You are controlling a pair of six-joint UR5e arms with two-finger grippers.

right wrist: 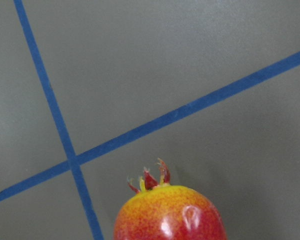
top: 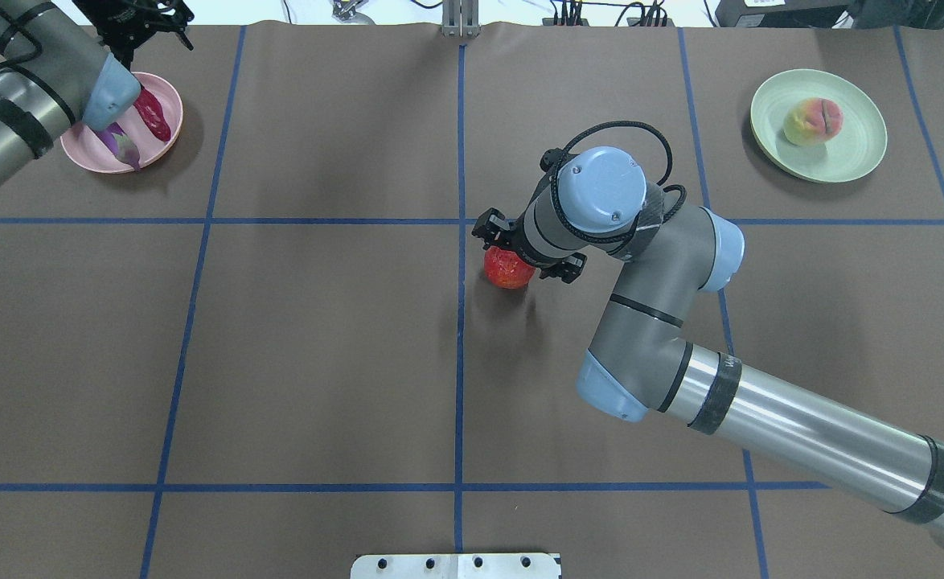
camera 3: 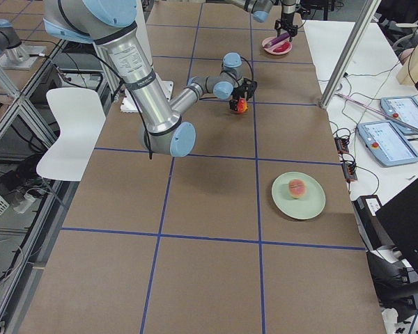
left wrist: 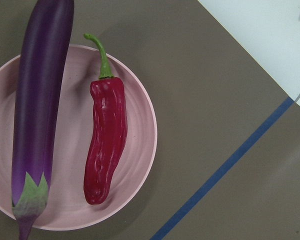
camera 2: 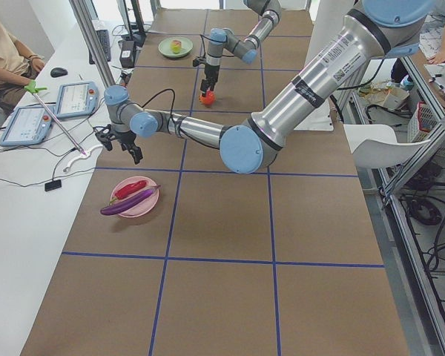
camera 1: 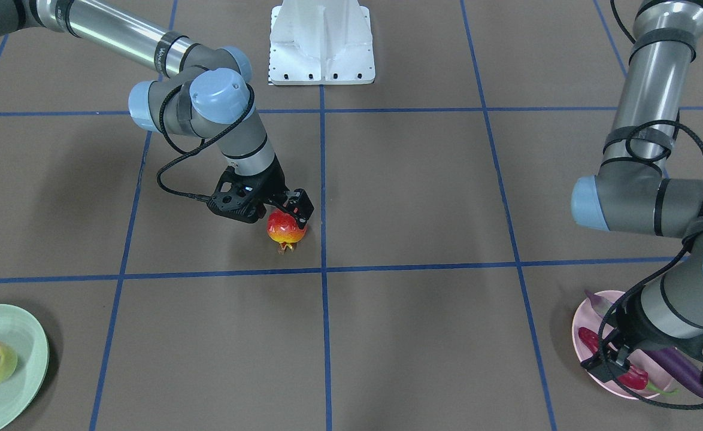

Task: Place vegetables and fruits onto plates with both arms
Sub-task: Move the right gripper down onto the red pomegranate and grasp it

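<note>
Two jointed metal arms in grey, silver and pale blue, each ending in a black tool.

The right arm (camera 1: pixel 118 33) and the left arm (camera 1: pixel 651 90) share one build: polished silver tubes, matte grey elbow and wrist housings, and round light blue caps on the joints. Black rings close the tube ends; one on the right arm bears small white lettering too fine to read. Black straps bind a braided black cable along each arm. The left arm's tube carries a white printed label. The right tool (camera 1: pixel 281 214) is black, with a small blue light and red marks; the left tool (camera 2: pixel 121 147) is also black. The white base block (camera 1: pixel 321 42) has dark screw holes.
</note>
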